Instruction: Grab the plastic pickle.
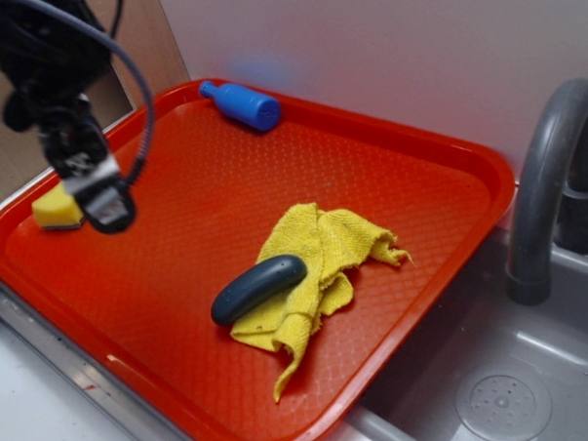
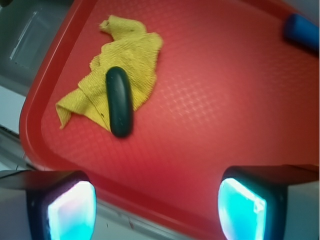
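Observation:
The plastic pickle (image 1: 259, 287) is a smooth dark grey-green piece lying on the red tray (image 1: 180, 284), half resting on a crumpled yellow cloth (image 1: 311, 269). In the wrist view the pickle (image 2: 119, 101) lies lengthwise at upper left, on the cloth (image 2: 122, 65). My gripper (image 1: 103, 195) hangs high over the tray's left side, well away from the pickle. In the wrist view the gripper (image 2: 156, 210) is open, its two pads wide apart at the bottom with nothing between them.
A blue bottle (image 1: 242, 105) lies at the tray's back rim, also seen as the blue bottle (image 2: 301, 31) at upper right. A yellow sponge (image 1: 55, 208) sits at the tray's left edge behind the gripper. A grey sink (image 1: 496, 378) with a faucet (image 1: 550, 170) borders the tray on the right.

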